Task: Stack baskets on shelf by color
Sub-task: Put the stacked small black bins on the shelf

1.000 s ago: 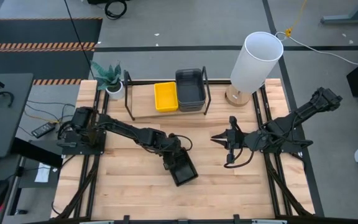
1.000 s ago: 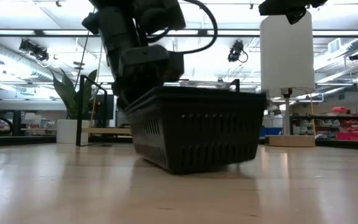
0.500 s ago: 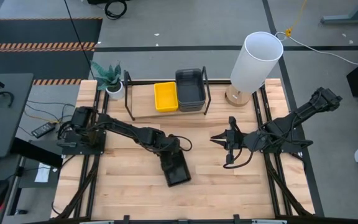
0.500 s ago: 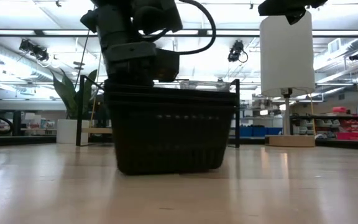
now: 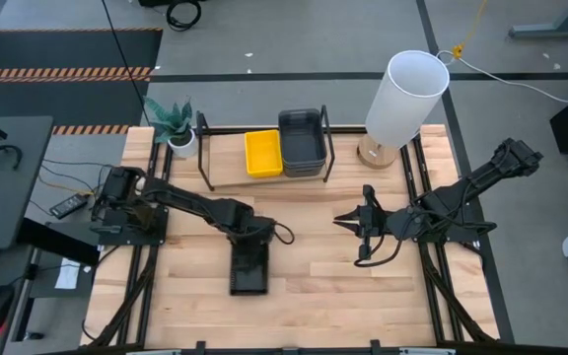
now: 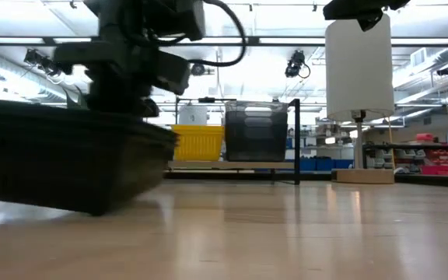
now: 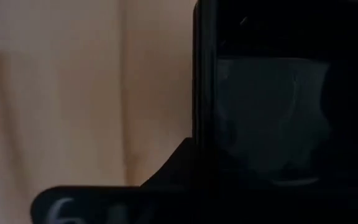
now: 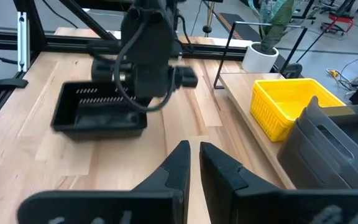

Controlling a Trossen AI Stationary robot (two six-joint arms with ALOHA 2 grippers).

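A black perforated basket (image 5: 248,268) is near the table's front, left of centre, its long side running near to far; the low view shows it tilted (image 6: 61,163). My left gripper (image 5: 248,247) is shut on it. The shelf (image 5: 225,160) stands at the far edge and bears a yellow basket (image 5: 262,153) beside a dark grey stack of baskets (image 5: 302,141). My right gripper (image 5: 339,219) hovers right of centre, pointing toward the table's left. Its fingers (image 8: 182,155) stand a narrow gap apart with nothing between them. My left gripper holds the black basket by the wall of its far short end (image 8: 143,111), coming from above with the fingers pointing down. The basket sits tilted below the fingers. Whether its low corner (image 6: 99,208) touches the table, I cannot tell.
A tall white cylinder (image 5: 405,99) on a wooden foot stands at the far right, and a potted plant (image 5: 173,123) at the far left beside the shelf. Bare tabletop (image 5: 314,286) lies between the two arms and in front of the shelf.
My left gripper has gone toward the table's left edge, rolling as it went. The black basket went with it and swung round from a slanted lie until its long side runs near to far. It now tilts.
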